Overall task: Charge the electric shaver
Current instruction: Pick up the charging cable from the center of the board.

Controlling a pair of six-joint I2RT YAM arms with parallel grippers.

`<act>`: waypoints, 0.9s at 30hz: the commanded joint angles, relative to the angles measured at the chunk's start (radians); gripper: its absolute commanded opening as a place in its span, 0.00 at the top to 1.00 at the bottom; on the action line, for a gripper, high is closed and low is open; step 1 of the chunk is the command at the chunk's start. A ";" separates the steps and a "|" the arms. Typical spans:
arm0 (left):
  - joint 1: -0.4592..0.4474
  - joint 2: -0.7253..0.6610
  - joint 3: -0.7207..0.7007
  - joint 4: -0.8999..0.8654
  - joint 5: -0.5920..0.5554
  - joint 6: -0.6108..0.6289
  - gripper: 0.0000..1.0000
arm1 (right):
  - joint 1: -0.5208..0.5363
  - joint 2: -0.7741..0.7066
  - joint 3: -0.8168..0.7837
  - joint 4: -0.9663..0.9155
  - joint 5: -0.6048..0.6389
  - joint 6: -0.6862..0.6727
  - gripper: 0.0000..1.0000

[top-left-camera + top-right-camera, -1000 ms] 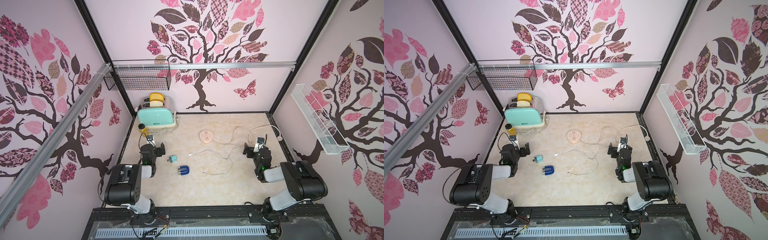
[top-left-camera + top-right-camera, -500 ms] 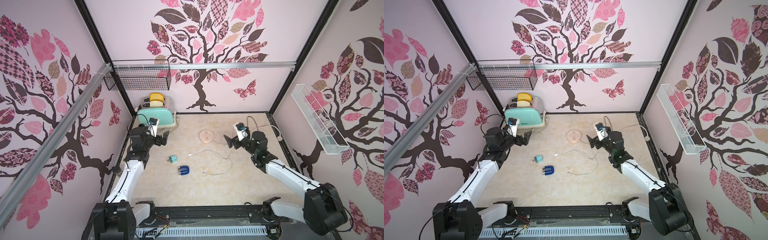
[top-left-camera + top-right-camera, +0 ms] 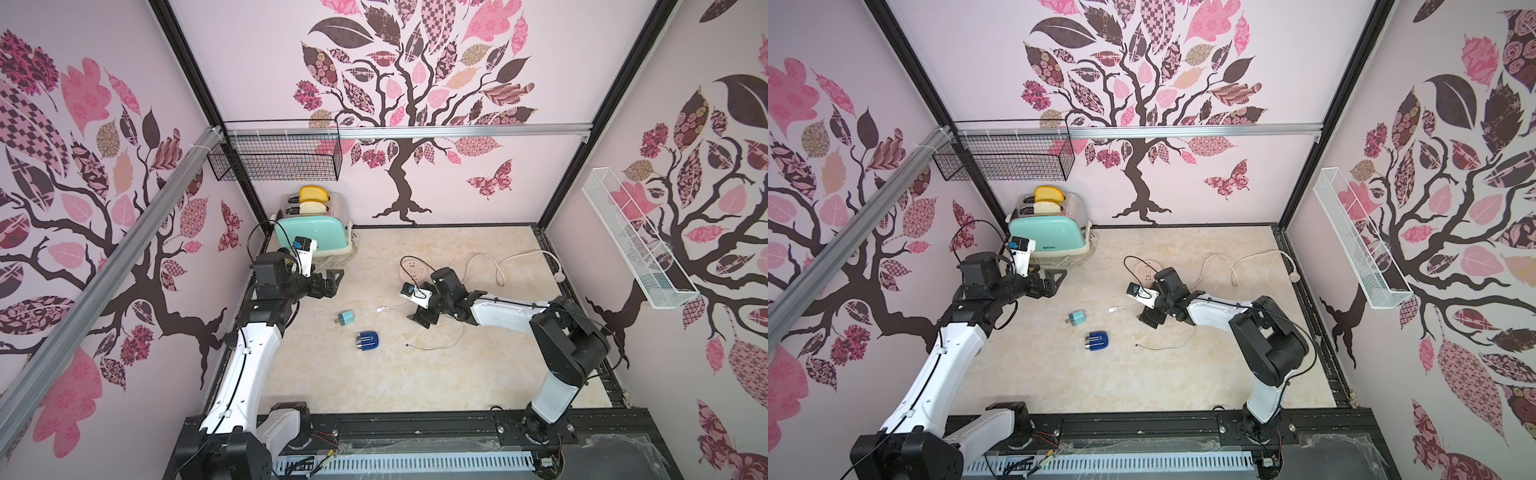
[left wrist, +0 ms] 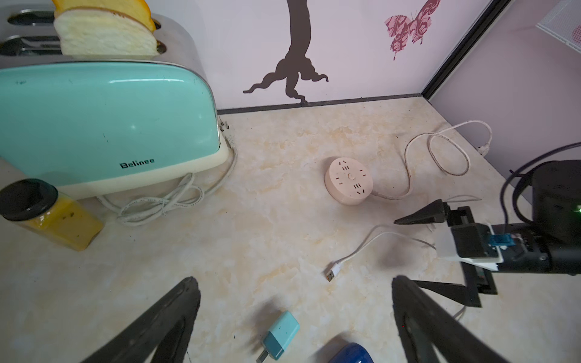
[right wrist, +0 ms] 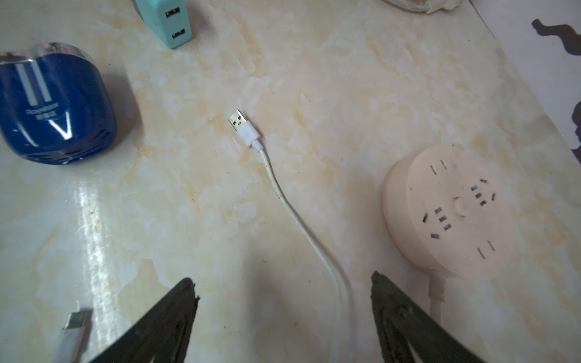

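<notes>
- While both tools stand with jaws apart and grip nothing, the electric shaver (image 3: 368, 341) lies flat on the bench (image 3: 374, 395) between them, touching neither.
- The left tool (image 3: 333, 282) is held off the bench just beside the mint toaster (image 3: 311, 232), with its jaws spread wide and empty.
- The right tool (image 3: 422, 320) is low over the bench, near the round pink socket hub (image 3: 413, 272). Its two dark fingers (image 5: 163, 320) are parted with nothing pinched between them.
- In the right wrist view a white cable (image 5: 298, 220) lies on the bench and runs through the gap between those fingers. Whether either finger touches it cannot be told.
- The cable's USB plug (image 5: 243, 127) rests just beyond the right tool's tips, pointing toward the shaver's side.
- The shaver sits farther out past that plug, well clear of it, and its silver end faces away from the right tool.
- A small teal adapter (image 3: 345, 319) lies near the shaver, between it and the left tool. Its two ports face the right tool.
- The cable's smaller plug (image 5: 74, 320) lies close beside one finger of the right tool, on the shaver's side.
- A yellow bottle (image 4: 47, 217) with a black cap stands against the toaster, off to one side of the left tool.
</notes>
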 commanded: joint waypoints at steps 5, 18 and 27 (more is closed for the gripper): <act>0.003 -0.015 -0.021 -0.060 -0.015 -0.042 0.02 | 0.015 0.114 0.130 -0.106 0.147 -0.115 0.14; 0.002 0.005 -0.003 -0.082 -0.005 -0.010 0.02 | 0.017 0.184 0.158 -0.157 0.214 -0.219 0.51; -0.003 0.061 0.006 -0.097 0.063 -0.022 0.02 | 0.010 0.108 0.103 -0.158 0.142 -0.234 0.88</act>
